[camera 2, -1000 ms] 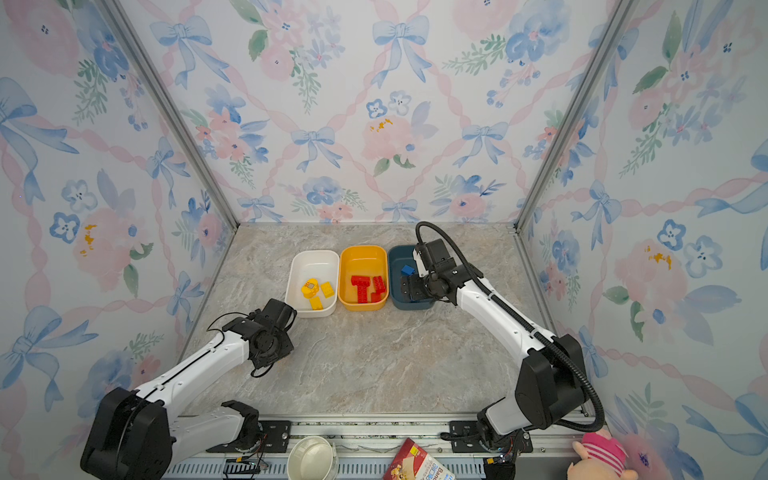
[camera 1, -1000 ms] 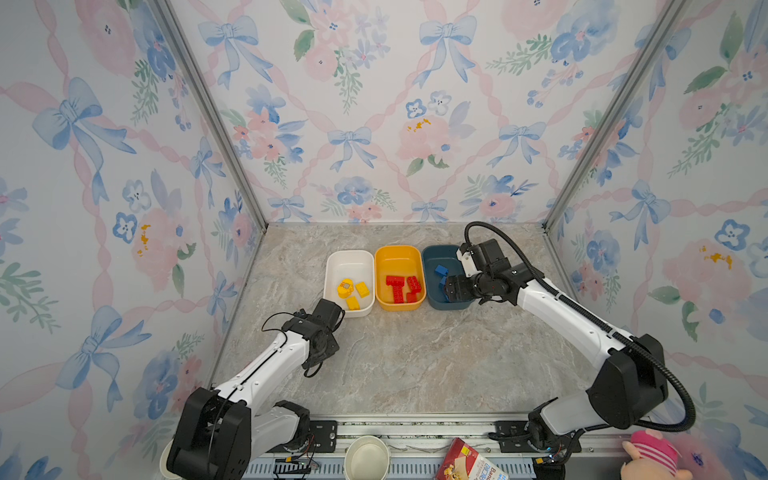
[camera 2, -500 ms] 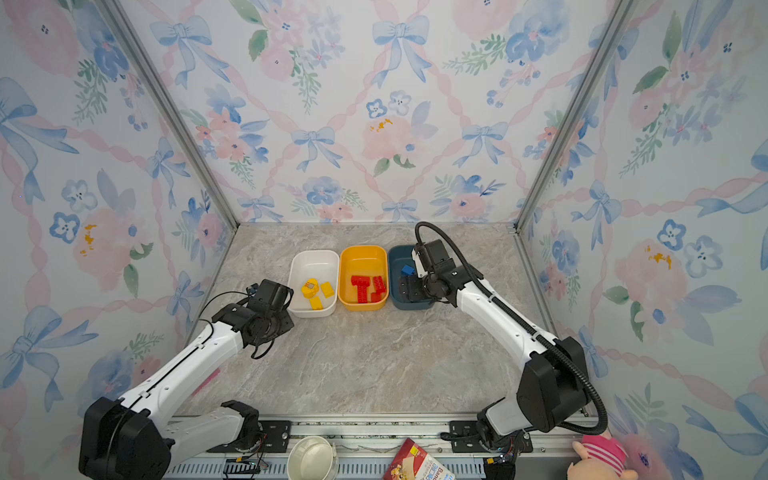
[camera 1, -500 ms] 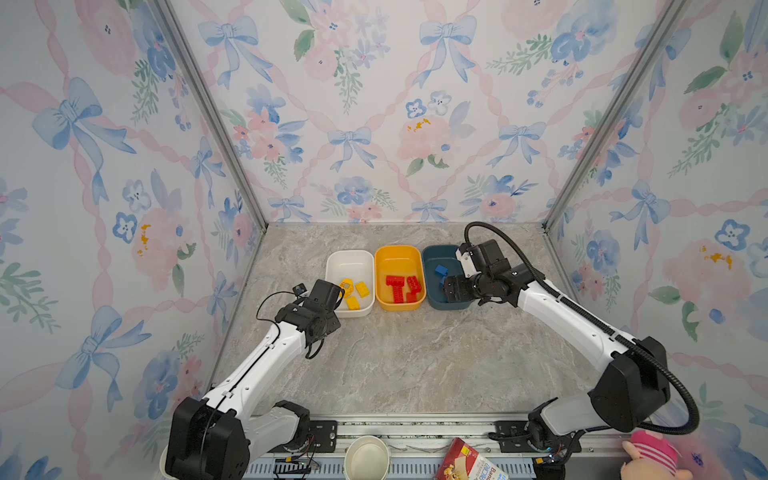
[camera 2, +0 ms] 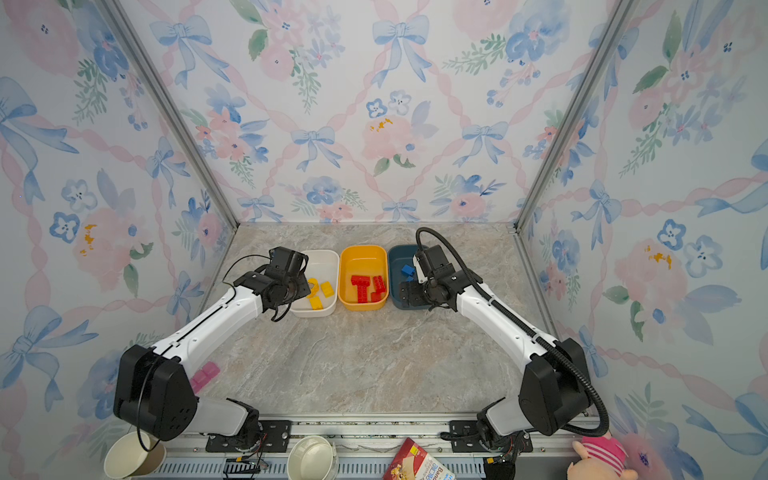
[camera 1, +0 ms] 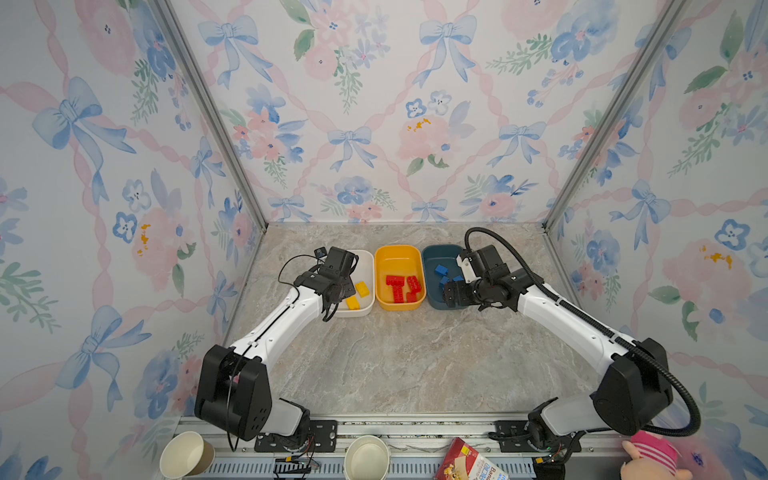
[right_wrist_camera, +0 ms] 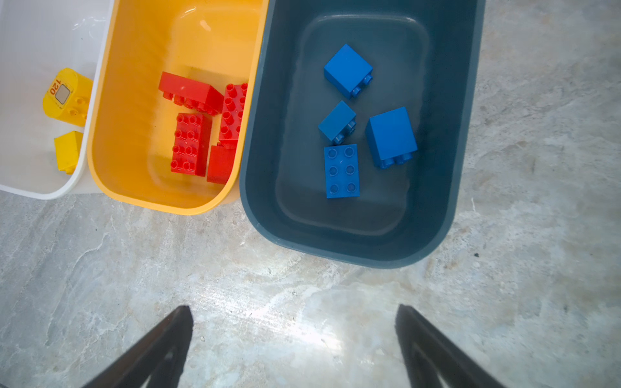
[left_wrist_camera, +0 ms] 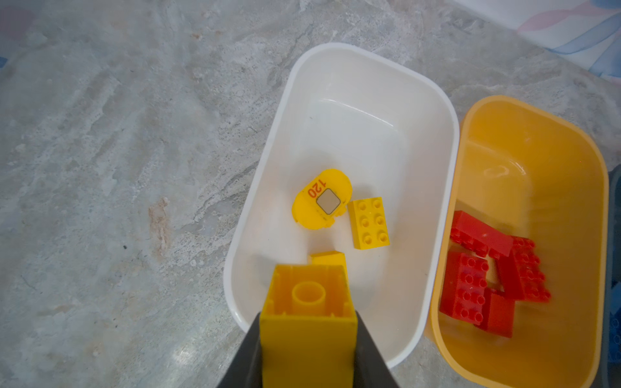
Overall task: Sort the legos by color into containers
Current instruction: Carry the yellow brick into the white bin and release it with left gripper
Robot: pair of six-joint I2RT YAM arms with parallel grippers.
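One yellow lego point(left_wrist_camera: 308, 322), seemingly square, shows its hollow underside.

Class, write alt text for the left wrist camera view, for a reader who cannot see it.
The left gripper holds a yellow brick, hollow underside toward the camera, over the near rim of a white tub containing three yellow pieces. Beside it, an orange tub holds red bricks.

My gripper point(right_wrist_camera: 294, 314) spread wide over marble tabletop point(right_wrist_camera: 100, 268), dark teal tub point(right_wrist_camera: 336, 250) just ahead of my jaws holding four blue bricks point(right_wrist_camera: 342, 171), yellow-orange tub point(right_wrist_camera: 161, 205) beside it with red bricks point(right_wrist_camera: 190, 144), white tub point(right_wrist_camera: 33, 194) beyond with yellow pieces point(right_wrist_camera: 67, 94)
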